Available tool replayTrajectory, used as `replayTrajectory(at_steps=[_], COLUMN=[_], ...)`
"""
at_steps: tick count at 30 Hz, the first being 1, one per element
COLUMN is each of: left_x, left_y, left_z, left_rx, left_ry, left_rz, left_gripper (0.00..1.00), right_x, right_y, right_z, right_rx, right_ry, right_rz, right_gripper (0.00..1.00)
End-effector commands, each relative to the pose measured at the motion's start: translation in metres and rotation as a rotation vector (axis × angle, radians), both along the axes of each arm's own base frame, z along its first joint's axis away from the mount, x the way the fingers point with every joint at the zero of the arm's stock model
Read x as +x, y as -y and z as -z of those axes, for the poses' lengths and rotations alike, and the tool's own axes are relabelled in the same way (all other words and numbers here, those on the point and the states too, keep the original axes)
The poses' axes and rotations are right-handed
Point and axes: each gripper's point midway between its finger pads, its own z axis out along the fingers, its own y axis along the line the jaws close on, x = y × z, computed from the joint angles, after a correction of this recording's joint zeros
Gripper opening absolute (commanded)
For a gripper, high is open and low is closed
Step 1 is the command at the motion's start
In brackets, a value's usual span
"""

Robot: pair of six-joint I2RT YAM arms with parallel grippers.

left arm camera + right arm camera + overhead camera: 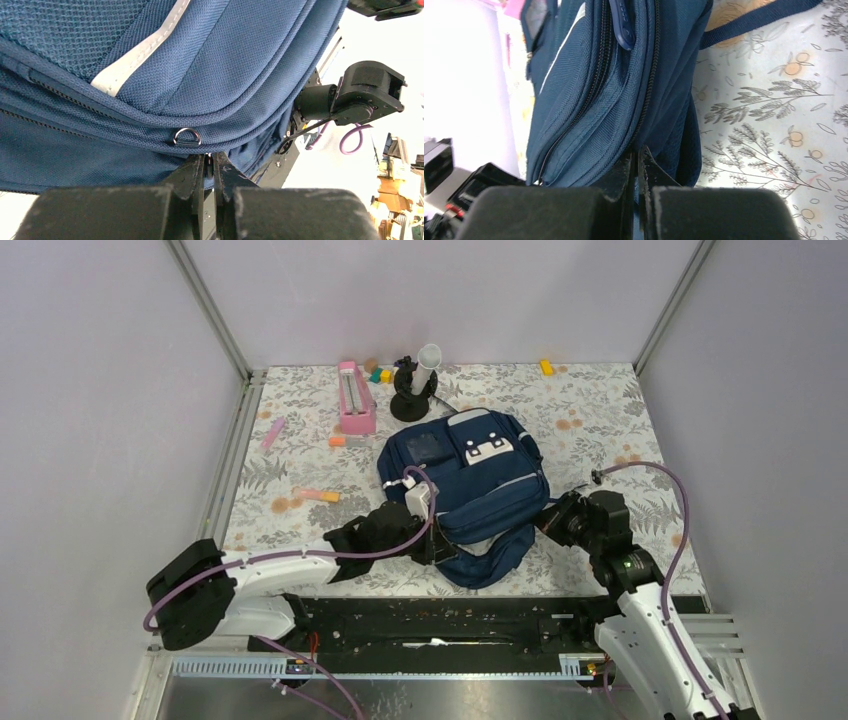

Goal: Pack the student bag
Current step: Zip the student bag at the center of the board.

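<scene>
The student bag [470, 478], navy blue with white-grey front patches, lies front-up in the middle of the floral table. My left gripper [437, 542] is at the bag's near left edge. In the left wrist view its fingers [210, 156] are shut, pinching the bag's seam just under a small metal D-ring [187, 136]. My right gripper [549, 519] is at the bag's near right side. In the right wrist view it [635, 149] is shut, with blue bag fabric between its fingers beside an open zipper line. A blue zipper pull [622, 30] hangs further up.
Behind the bag stand a pink case [356, 398] and a black stand holding a white tube [415, 385]. An orange marker [320, 495], a pink marker [272, 432], small coloured blocks [380, 374] and a yellow block [547, 367] lie about. A bag strap [490, 562] sticks out to the right of the bag.
</scene>
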Motion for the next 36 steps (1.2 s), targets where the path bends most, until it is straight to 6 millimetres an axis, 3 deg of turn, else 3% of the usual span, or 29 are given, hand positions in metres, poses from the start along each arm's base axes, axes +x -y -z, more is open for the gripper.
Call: replayTrajectory(at_steps=[1, 5, 6, 8, 11, 14, 21, 29, 36], left_x=[0.008, 0.005, 0.004, 0.005, 0.009, 0.010, 0.016, 0.024, 0.020], left_y=[0.040, 0.034, 0.031, 0.020, 0.006, 0.001, -0.006, -0.016, -0.016], left_z=[-0.076, -0.076, -0.074, -0.072, -0.065, -0.058, -0.051, -0.034, -0.018], left_rx=[-0.244, -0.269, -0.274, -0.299, -0.263, -0.208, -0.202, -0.164, -0.130], left_ry=[0.086, 0.075, 0.068, 0.049, 0.052, 0.058, 0.043, 0.030, 0.002], left_rz=[0.025, 0.026, 0.033, 0.028, 0.002, 0.010, 0.011, 0.003, 0.023], left_gripper=[0.00, 0.00, 0.00, 0.00, 0.00, 0.00, 0.00, 0.00, 0.00], right_x=[0.017, 0.017, 0.016, 0.013, 0.009, 0.006, -0.004, -0.027, -0.020], right_y=[-0.010, -0.001, -0.001, 0.000, 0.005, 0.010, 0.001, 0.011, -0.001], right_z=[-0.024, -0.004, -0.002, -0.004, -0.006, -0.010, -0.007, -0.011, -0.007], right_rx=[0.021, -0.055, -0.064, -0.067, -0.085, -0.093, -0.068, -0.090, -0.024], right_ry=[0.134, 0.120, 0.121, 0.124, 0.119, 0.140, 0.146, 0.196, 0.152], right_rz=[-0.036, -0.031, -0.036, -0.042, -0.022, -0.005, -0.067, -0.062, -0.079], right_gripper=[0.05, 0.27, 0.29, 0.35, 0.58, 0.69, 0.71, 0.78, 0.80])
